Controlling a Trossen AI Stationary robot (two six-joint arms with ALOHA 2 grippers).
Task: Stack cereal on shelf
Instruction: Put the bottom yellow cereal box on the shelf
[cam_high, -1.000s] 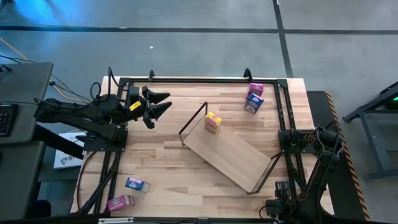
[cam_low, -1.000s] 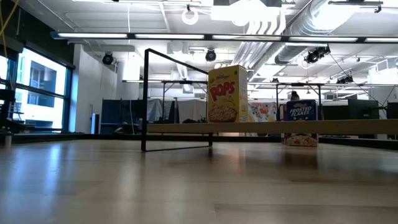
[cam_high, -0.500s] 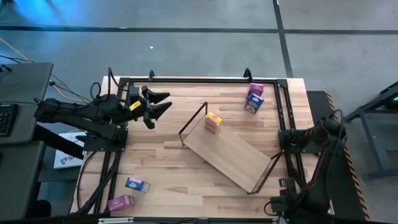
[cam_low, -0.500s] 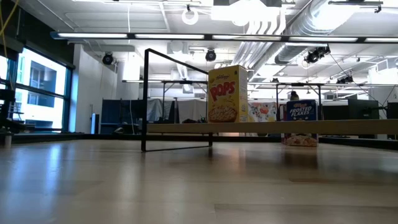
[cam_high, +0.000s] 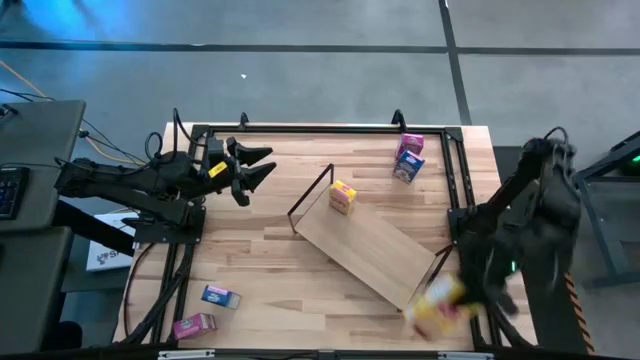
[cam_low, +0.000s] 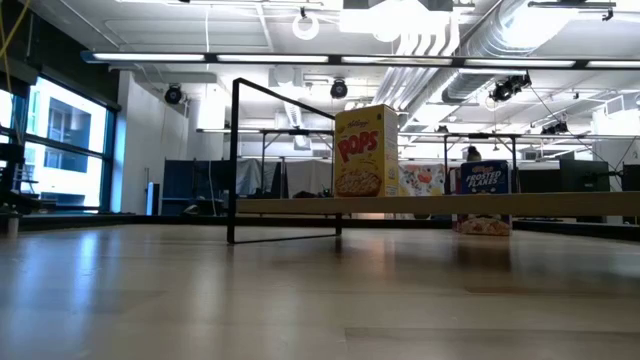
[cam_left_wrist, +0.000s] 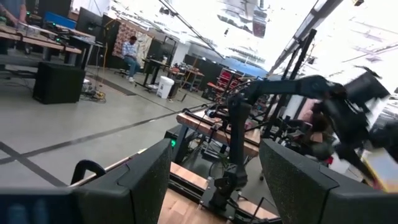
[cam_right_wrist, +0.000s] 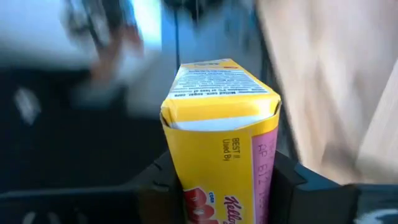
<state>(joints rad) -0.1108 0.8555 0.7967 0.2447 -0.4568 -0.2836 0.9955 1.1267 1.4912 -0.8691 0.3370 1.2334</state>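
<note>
Right wrist view gives us the clearest look at the working pincer: the right gripper (cam_right_wrist: 221, 186) has its two dark fingers pressed against the sides of a yellow cereal box (cam_right_wrist: 217, 124), so we read it as holding that box; in the high view the same box (cam_high: 440, 302) shows as a blurred yellow shape at the near right edge of the table, just off the near end of the shelf (cam_high: 365, 245), with the right arm swung over it.

Outward from there, one yellow box (cam_high: 342, 196) stands upright on the shelf board near its far wire frame; a pink box (cam_high: 410, 144) and a blue box (cam_high: 407, 166) sit touching each other at the far right of the tabletop; another blue box (cam_high: 220, 296) and pink box (cam_high: 194, 325) lie at the near left corner; the left gripper (cam_high: 262, 167) hangs with its fingers spread wide over the far left of the table, holding nothing.

So we judge one box placed, a second in hand, four not yet moved.

Against a second ago, the right arm was folded at the table's right edge with no box in sight; now it has lifted up carrying one; the left arm and the other boxes have not shifted.
</note>
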